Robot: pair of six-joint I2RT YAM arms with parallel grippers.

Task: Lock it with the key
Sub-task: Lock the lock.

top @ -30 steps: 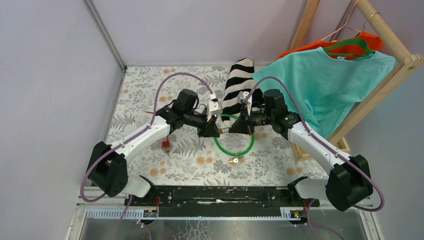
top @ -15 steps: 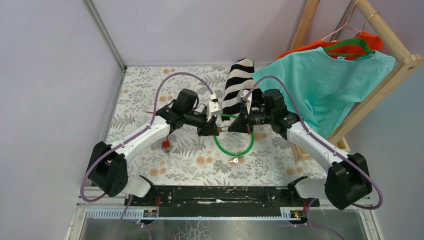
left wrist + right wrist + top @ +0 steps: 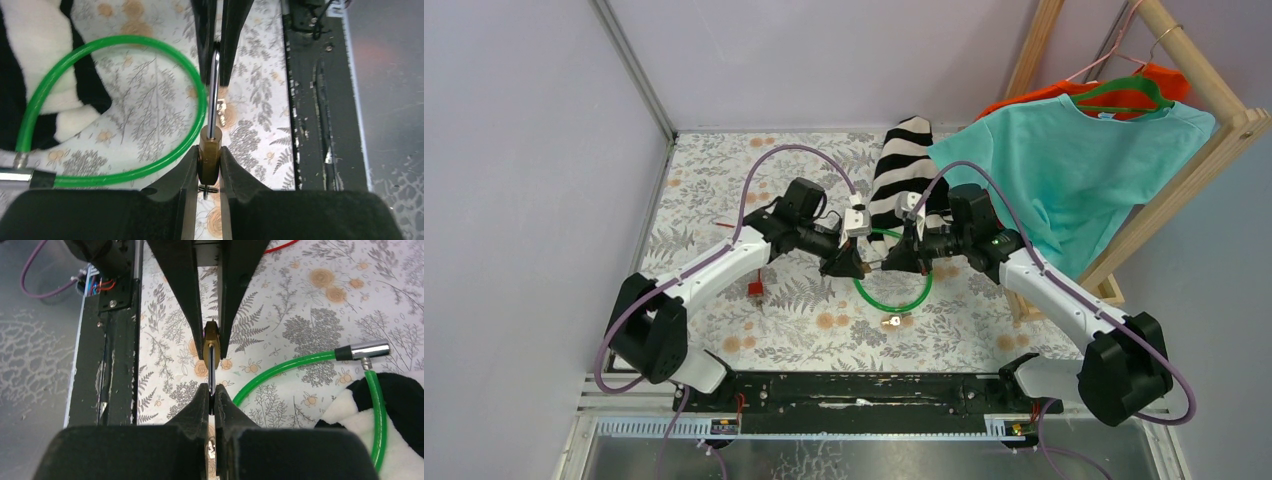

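A brass padlock (image 3: 210, 159) hangs above the table between the two arms. My left gripper (image 3: 209, 162) is shut on its body, also seen at padlock (image 3: 211, 340). The silver shackle (image 3: 214, 95) runs edge-on from the body to my right gripper (image 3: 212, 392), which is shut on it. A small dark piece (image 3: 209, 189) sticks out under the padlock; I cannot tell what it is. A small key (image 3: 891, 321) lies on the table below the grippers, key (image 3: 221, 112). From above, left gripper (image 3: 849, 262) and right gripper (image 3: 886, 262) meet tip to tip.
A green cable loop (image 3: 894, 278) with a metal end piece (image 3: 362, 351) lies under the grippers, partly on a black-and-white striped cloth (image 3: 904, 165). A small red object (image 3: 755, 289) sits at the left. A wooden rack (image 3: 1194, 150) with a teal shirt (image 3: 1074, 170) stands at the right.
Both grippers keep their hold on the padlock, which has sunk slightly towards the table. The left arm's base link has swung a little to the right.
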